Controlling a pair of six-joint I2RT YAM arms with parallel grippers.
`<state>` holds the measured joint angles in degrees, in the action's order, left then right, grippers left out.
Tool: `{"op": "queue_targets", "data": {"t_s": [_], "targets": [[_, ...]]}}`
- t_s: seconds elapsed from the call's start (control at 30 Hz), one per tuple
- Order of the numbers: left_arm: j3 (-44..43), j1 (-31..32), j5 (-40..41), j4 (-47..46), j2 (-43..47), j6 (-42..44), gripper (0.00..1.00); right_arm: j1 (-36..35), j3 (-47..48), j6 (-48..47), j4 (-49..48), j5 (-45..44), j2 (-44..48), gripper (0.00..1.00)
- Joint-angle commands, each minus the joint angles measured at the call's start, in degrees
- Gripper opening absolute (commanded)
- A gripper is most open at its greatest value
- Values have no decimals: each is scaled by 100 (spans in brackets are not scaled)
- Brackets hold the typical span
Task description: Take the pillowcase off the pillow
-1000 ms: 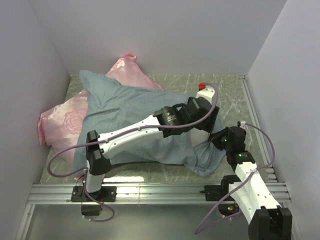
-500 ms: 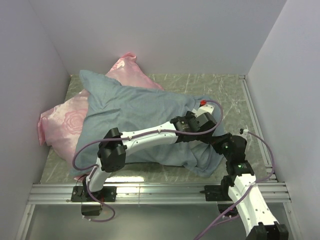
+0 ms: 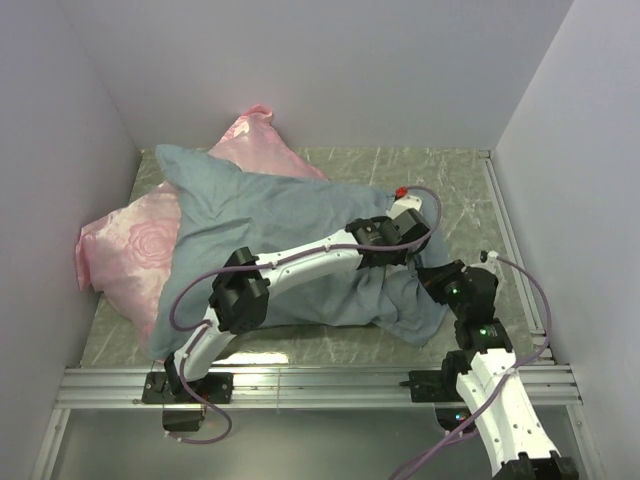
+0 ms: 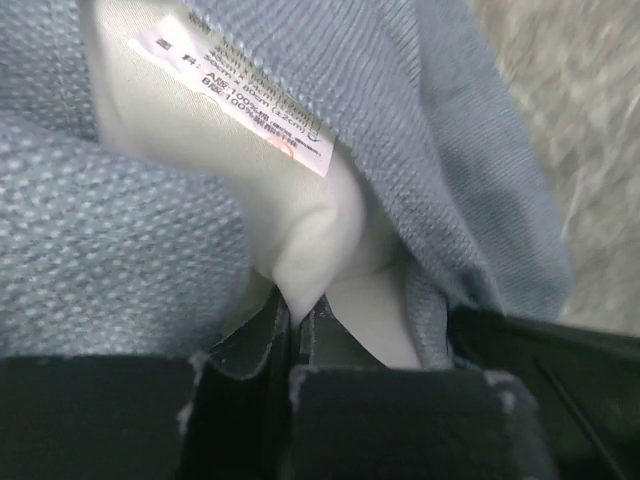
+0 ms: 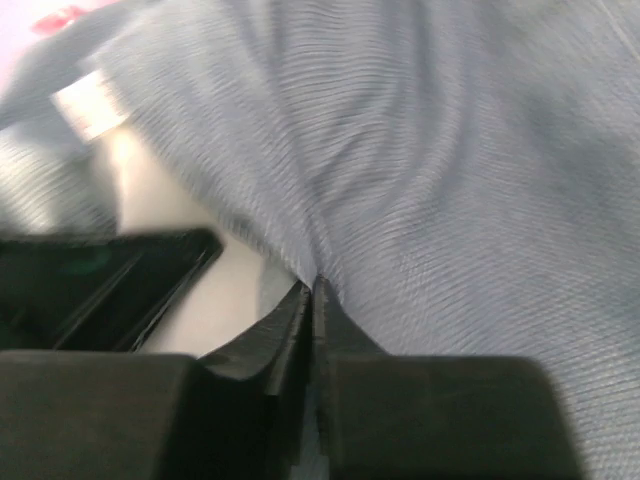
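Observation:
The blue-grey pillowcase [image 3: 270,215] lies across the table with its right end bunched near both grippers. In the left wrist view its mouth gapes round the white pillow [image 4: 310,220], which carries a printed label [image 4: 230,95]. My left gripper [image 4: 293,298] is shut on a pointed fold of that white pillow; from above it sits at the case's right end [image 3: 380,262]. My right gripper [image 5: 312,285] is shut on a ridge of pillowcase [image 5: 450,150] fabric, just right of the left one [image 3: 428,276]. Most of the pillow is hidden inside the case.
A shiny pink rose-patterned pillow [image 3: 125,235] lies under the pillowcase's left side, against the left wall. White walls close in the table on three sides. A metal rail [image 3: 320,382] runs along the near edge by the arm bases.
My left gripper has come down toward the case's mouth and closed on the white pillow. The right arm has shifted slightly, and the case's right end is more bunched.

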<state>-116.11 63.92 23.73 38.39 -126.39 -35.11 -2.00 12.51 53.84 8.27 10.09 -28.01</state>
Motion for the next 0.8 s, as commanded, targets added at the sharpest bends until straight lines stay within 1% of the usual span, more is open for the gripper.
{"op": "queue_targets", "data": {"t_s": [0.0,0.03,0.07,0.1,0.13,0.17,0.2,0.27,0.3,0.43,0.53,0.57,0.63,0.67,0.7,0.77], "targets": [[-612,-327,167,343,245,171,0,-20,751,-427,139,396,77,13],[-919,-362,194,414,298,224,0,-28,901,-488,244,493,-2,18],[-1035,-441,203,476,342,259,0,-20,1050,-619,332,573,-38,22],[-1114,-477,185,537,447,285,0,-28,1356,-673,429,643,-47,33],[-1211,-512,176,581,483,321,0,-29,1490,-717,604,661,-12,38],[-1220,-590,159,590,518,338,0,-29,1621,-770,684,679,23,43],[-1229,-617,167,608,588,338,0,-29,1875,-892,780,696,67,53],[-1186,-740,168,608,676,339,0,-55,2209,-1138,1070,740,138,60],[-1151,-784,46,547,790,338,0,-64,2299,-1226,1158,740,164,67],[-1333,-881,-70,529,940,356,0,-160,2633,-1675,1545,732,-151,76],[-1518,-881,-122,582,967,382,0,-449,2756,-1816,1607,609,-476,80],[-1545,-890,-140,582,967,382,0,-798,2887,-1877,1642,278,-590,81],[-1528,-881,-184,564,993,356,0,-1196,3098,-1860,1712,-242,-942,83],[-1502,-890,-201,538,1028,330,0,-1554,3308,-1808,1704,-496,-1065,83],[-1458,-890,-210,477,1098,330,0,-1653,3406,-1755,1704,-830,-1162,83],[-1344,-890,-210,424,1160,312,0,-1707,3590,-1589,1643,-982,-1338,83]]}}
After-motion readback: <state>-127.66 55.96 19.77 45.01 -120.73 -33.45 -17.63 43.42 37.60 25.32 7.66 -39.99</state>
